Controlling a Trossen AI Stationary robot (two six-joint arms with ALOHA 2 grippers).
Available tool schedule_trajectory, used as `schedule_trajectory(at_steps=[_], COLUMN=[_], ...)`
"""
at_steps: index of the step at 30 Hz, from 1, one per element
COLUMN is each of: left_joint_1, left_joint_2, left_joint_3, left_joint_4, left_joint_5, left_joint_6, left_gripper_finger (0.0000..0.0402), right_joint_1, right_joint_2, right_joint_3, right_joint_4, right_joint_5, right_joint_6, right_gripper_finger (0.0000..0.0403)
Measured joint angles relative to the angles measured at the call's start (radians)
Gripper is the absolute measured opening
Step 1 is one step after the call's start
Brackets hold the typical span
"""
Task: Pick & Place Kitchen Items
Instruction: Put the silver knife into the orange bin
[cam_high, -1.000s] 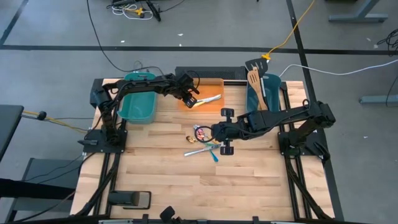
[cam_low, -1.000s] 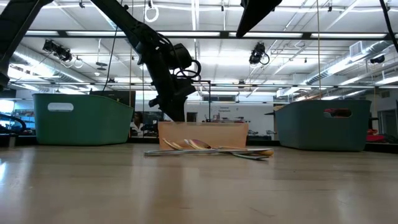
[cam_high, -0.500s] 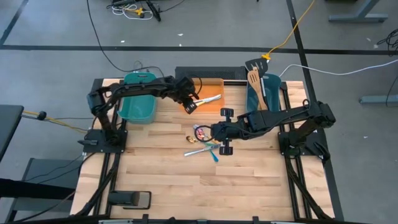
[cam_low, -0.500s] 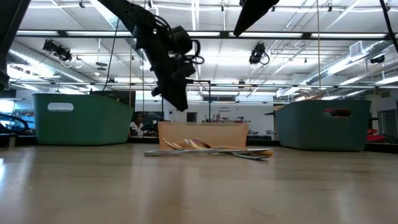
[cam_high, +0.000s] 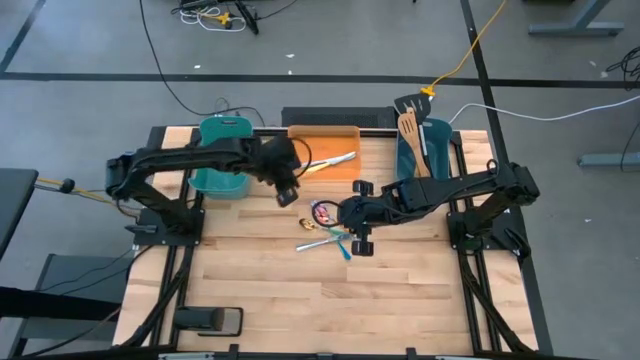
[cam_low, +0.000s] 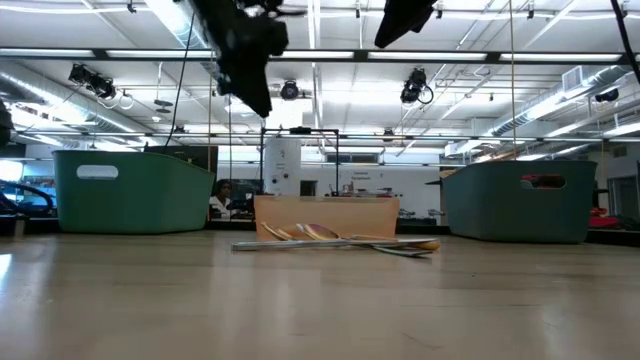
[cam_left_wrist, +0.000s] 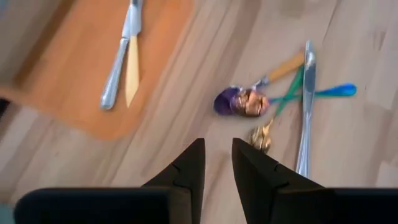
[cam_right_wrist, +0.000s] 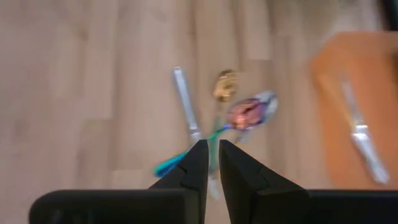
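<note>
The wooden table (cam_high: 260, 270) carries two teal tubs (cam_high: 222, 170), an orange tray (cam_high: 335, 165) and loose cutlery (cam_high: 328, 232).

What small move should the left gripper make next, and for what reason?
Probably the left gripper should draw back to the left, away from the orange tray and the loose pile of coloured and silver cutlery. Its fingers stand apart and hold nothing, and two slim utensils already lie in the flat orange tray.
</note>
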Motion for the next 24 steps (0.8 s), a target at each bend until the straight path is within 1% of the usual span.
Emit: schedule_trajectory(at_steps=[3,6,10,13,18,24], left_joint_1=[-0.068,-0.145,-0.262,-0.352,-0.492,-0.628], left_joint_2=[-0.048,-0.083,-0.113,-0.117,-0.124,-0.124], left_joint_3=[0.000,0.000,0.000,0.001,0.001,0.000], left_joint_4=[-0.076,-0.137,-0.205,-0.212,-0.222,-0.216], left_joint_5=[-0.073,-0.138,-0.224,-0.280,-0.347,-0.441], left_joint_6=[-0.048,-0.093,-0.154,-0.197,-0.258,-0.334], left_gripper_finger=[0.0085,0.0085,0.0085,0.0085,0.0085,0.0085], right_joint_1=[0.005,0.016,0.044,0.065,0.094,0.102], right_joint_2=[0.000,0.000,0.000,0.000,0.000,0.000], right_joint_3=[0.000,-0.003,-0.040,-0.083,-0.180,-0.305], right_joint_4=[0.006,0.011,0.038,0.076,0.197,0.409], right_joint_5=[-0.056,-0.072,-0.076,-0.112,-0.135,-0.135], right_joint_6=[0.023,0.046,0.080,0.093,0.092,0.089], right_gripper_finger=[0.0048,0.0048,0.0048,0.0048,0.0048,0.0048])
